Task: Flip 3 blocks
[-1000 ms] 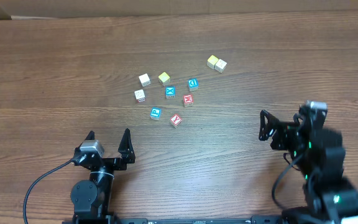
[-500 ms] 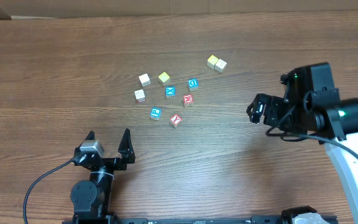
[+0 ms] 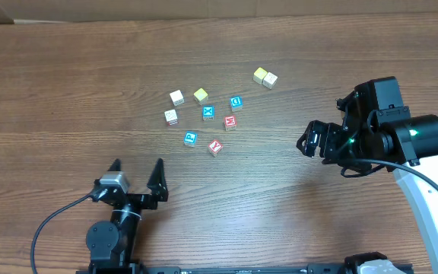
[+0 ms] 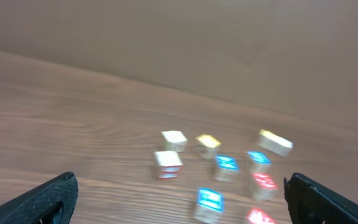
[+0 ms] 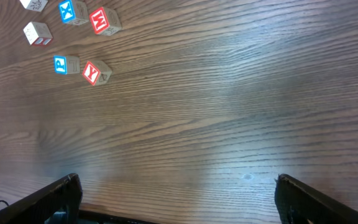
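The three blocks lie in a loose cluster mid-table: the red M block, the red Y block and the blue P block. In the right wrist view they sit at upper left: M, Y, P. The left wrist view is blurred, with P, M and Y ahead. My left gripper is open at the table's front, well short of the cluster. My right gripper is open, pointing left, well to the right of the Y block. Neither holds anything.
Other cubes share the cluster: blue X, blue D, two white cubes and a yellow one. A yellow and white pair sits further back right. A black cable runs by the left arm's base.
My right arm has turned and shifted a little left toward the cluster. The left gripper has barely moved. No block has moved.
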You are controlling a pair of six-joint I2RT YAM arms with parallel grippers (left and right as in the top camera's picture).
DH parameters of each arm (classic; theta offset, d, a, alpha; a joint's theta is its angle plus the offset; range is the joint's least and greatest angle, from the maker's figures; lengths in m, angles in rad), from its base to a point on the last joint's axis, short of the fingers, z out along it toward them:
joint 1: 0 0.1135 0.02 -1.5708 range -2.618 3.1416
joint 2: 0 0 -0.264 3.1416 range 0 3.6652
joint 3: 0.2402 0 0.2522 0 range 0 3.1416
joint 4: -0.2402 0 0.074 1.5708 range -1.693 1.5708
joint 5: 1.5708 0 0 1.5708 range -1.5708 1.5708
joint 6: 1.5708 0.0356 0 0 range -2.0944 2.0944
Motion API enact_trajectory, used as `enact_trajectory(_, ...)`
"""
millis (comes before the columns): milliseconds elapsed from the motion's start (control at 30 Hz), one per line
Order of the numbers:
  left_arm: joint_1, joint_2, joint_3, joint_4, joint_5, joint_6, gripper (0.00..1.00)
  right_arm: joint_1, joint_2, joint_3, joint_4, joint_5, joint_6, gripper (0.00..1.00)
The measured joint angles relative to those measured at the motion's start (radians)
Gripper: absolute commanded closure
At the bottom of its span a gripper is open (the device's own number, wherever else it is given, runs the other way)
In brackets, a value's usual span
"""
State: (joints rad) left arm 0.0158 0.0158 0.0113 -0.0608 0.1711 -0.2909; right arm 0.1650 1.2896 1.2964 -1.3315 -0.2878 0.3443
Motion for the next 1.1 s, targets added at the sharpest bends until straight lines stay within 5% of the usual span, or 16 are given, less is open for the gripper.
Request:
enact_trajectory(267, -0.001, 0.064, 0.077, -0.176, 0.203, -0.012, 0.00, 0.000, 0.000, 0.000, 0.008, 0.000, 0.000, 0.00)
enact_trajectory(467, -0.001, 0.313, 0.320, -0.327, 0.233, 0.009, 0.00, 0.000, 0.000, 0.000, 0.051, 0.000, -0.001, 0.04)
enact_trajectory(733, -0.001, 0.838, 0.819, -0.721, 0.312, 0.057, 0.00, 0.000, 0.000, 0.000, 0.065, 0.008, -0.008, 0.84)
enact_trajectory(800, -0.003, 0.966, 0.935, -0.843, 0.322, 0.097, 0.00, 0.000, 0.000, 0.001, 0.064, 0.018, 0.002, 0.89)
enact_trajectory(867, -0.003, 1.088, 1.041, -0.944, 0.325, 0.142, 0.00, 0.000, 0.000, 0.001, 0.063, 0.031, 0.002, 0.84)
enact_trajectory(967, -0.003, 1.229, 1.135, -1.005, 0.317, 0.186, 0.00, 0.000, 0.000, 0.001, 0.057, 0.044, 0.003, 0.27)
enact_trajectory(1000, -0.003, 1.273, 1.150, -1.006, 0.314, 0.196, 0.00, 0.000, 0.000, 0.001, 0.054, 0.047, 0.003, 0.26)
enact_trajectory(1100, -0.003, 1.373, 1.157, -1.013, 0.308, 0.214, 0.00, 0.000, 0.000, 0.001, 0.040, 0.054, 0.006, 0.00)
